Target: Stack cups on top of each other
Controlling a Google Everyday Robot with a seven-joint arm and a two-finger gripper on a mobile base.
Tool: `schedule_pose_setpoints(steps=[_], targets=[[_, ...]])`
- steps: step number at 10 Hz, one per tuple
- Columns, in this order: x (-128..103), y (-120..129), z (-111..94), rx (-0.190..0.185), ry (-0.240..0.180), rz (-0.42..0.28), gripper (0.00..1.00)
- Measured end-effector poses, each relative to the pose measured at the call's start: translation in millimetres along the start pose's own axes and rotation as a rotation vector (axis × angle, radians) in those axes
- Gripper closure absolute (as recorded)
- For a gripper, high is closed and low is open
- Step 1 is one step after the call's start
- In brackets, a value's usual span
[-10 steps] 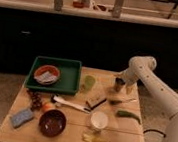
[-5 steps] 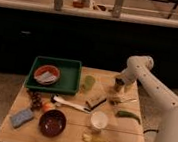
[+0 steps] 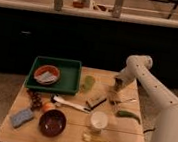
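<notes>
The pale yellow-green cup point(image 3: 88, 82) stands upright on the wooden table point(image 3: 66, 138), just right of the green tray. The gripper point(image 3: 116, 88) hangs at the end of the white arm point(image 3: 147, 79) over the table's right half, about a cup's width right of that cup. A small brownish shape point(image 3: 113, 95) right under the gripper looks like the dark brownish-olive cup. It is partly hidden by the gripper, and I cannot tell whether it is held or resting on the table.
The green tray point(image 3: 72, 69) holds an orange bowl point(image 3: 46, 74). A white cup point(image 3: 98, 120), dark red bowl point(image 3: 52, 122), banana point(image 3: 96, 139), green pepper point(image 3: 127, 115), blue sponge point(image 3: 22, 117), white brush point(image 3: 69, 103) and dark bar point(image 3: 96, 101) lie around.
The gripper has moved a little left and down, towards the middle of the table. The other objects have not moved.
</notes>
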Motion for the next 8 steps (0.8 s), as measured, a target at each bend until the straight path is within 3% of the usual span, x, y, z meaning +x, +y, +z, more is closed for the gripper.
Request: schedule_pose_setpoints(steps=[5,8], targets=[[-0.1,3.0,-6.3,-0.003,0.000,-0.015,1.00],[-8.5,-14.0,-38.8,0.041,-0.012,-0.058,1.00]])
